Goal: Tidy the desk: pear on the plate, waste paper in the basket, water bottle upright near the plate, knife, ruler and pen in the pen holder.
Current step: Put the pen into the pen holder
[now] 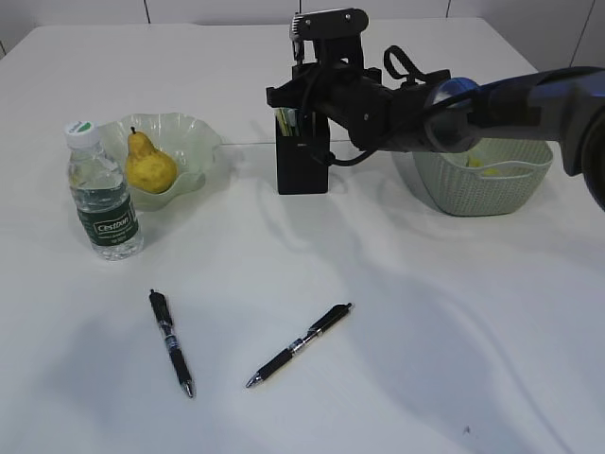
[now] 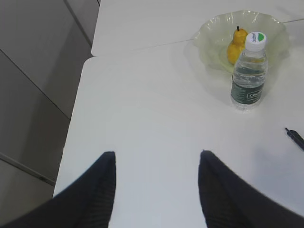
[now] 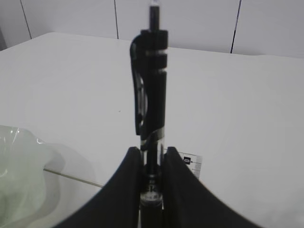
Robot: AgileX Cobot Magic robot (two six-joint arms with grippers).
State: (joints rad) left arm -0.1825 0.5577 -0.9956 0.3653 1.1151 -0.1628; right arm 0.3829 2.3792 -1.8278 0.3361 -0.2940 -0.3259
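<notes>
The pen (image 3: 151, 95) in the right gripper (image 3: 153, 164) is thin, light and stiff. It is smooth plastic, so I think it could slip or twist if it is held too loosely. The two fingers (image 3: 128, 185) are nearly closed and pinch the pen low down on its body, with the clip end sticking up. That looks like a good place to hold it, because the pen stays straight.

The pen is right above the black pen holder (image 1: 301, 168), and the right gripper (image 1: 304, 95) hangs over the holder's top. Something pale already stands inside the holder, but I cannot tell what it is.

In front of the pen holder, well apart from it, two more pens lie flat on the table (image 1: 454, 312): the left pen (image 1: 171, 342) and the middle pen (image 1: 299, 345). I think each is best picked up across the middle of its body.

To the left of the pen holder is the plate (image 1: 194, 142) with the pear (image 1: 149, 165) on it. The water bottle (image 1: 104, 194) stands upright just beside the plate. To the right of the pen holder is the basket (image 1: 492, 184).

The left gripper (image 2: 154, 190) is about half open and holds nothing; it sits far to the left of the pen holder
</notes>
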